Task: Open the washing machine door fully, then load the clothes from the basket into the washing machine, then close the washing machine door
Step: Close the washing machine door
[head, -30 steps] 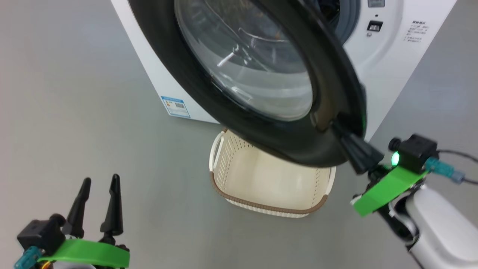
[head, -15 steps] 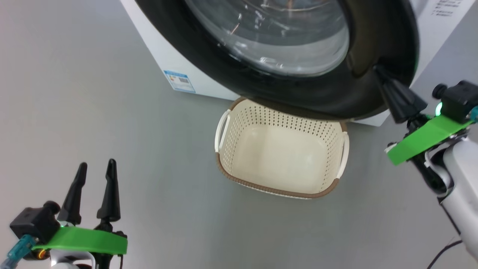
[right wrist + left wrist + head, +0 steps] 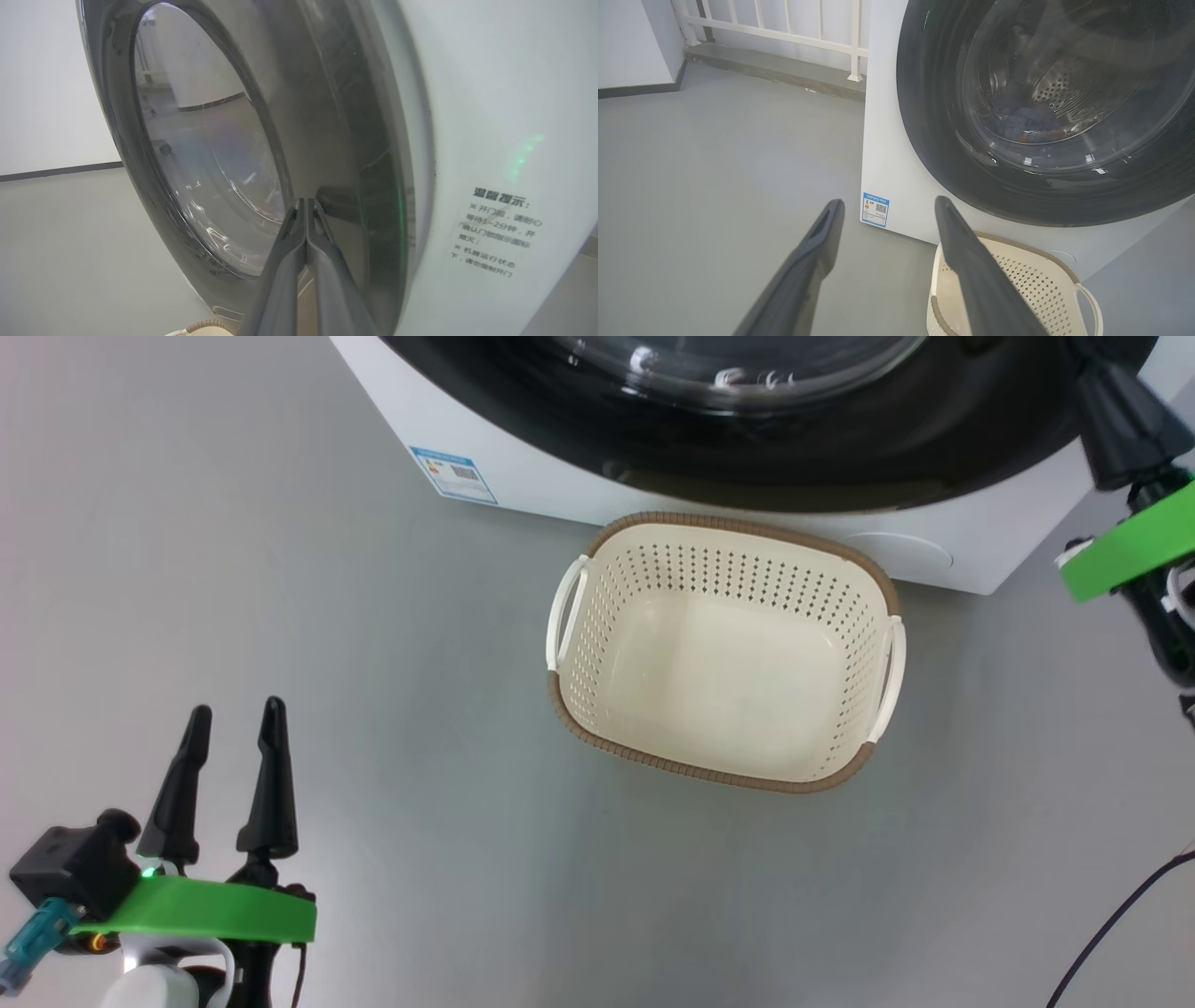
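Head view, 7 o'clock corner: left pincer [image 3: 235, 707] hangs over bare grey floor [image 3: 373, 644]. Its two dark fingers are spread wide, nothing is between them, and the tips point toward 12 o'clock. Green bracket [image 3: 201, 913] behind the fingers.

At 11 o'clock: blue label [image 3: 453, 474] low on the white front of the washing machine [image 3: 560, 495].

Centre of view, a shade toward 3 o'clock: the basket [image 3: 728, 775] stands on the floor just in front of the machine. Brown rim, a handle on each short side, cream bottom in plain sight. Its far rim sits under the door's lower edge.

At 12 to 1 o'clock: the washing machine door [image 3: 840, 457], with its glossy black ring and glass bowl, lies close against the machine front. Whether it is latched, cannot tell.

Left wrist view: through the glass at 2 o'clock, the clothes [image 3: 1029, 123] lie as a blue heap with orange specks low in the steel drum [image 3: 1069, 88]. White railing [image 3: 784, 23] at 11 o'clock, beyond the machine's side.

Right wrist view: right pincer [image 3: 306, 201] has its fingers pressed flat together and grips nothing. The tips touch the door's black ring, meeting their own reflection. Printed notice [image 3: 500, 238] on the white front at 4 o'clock.

Head view, 5 o'clock: a dark cable [image 3: 1120, 924] on the floor.
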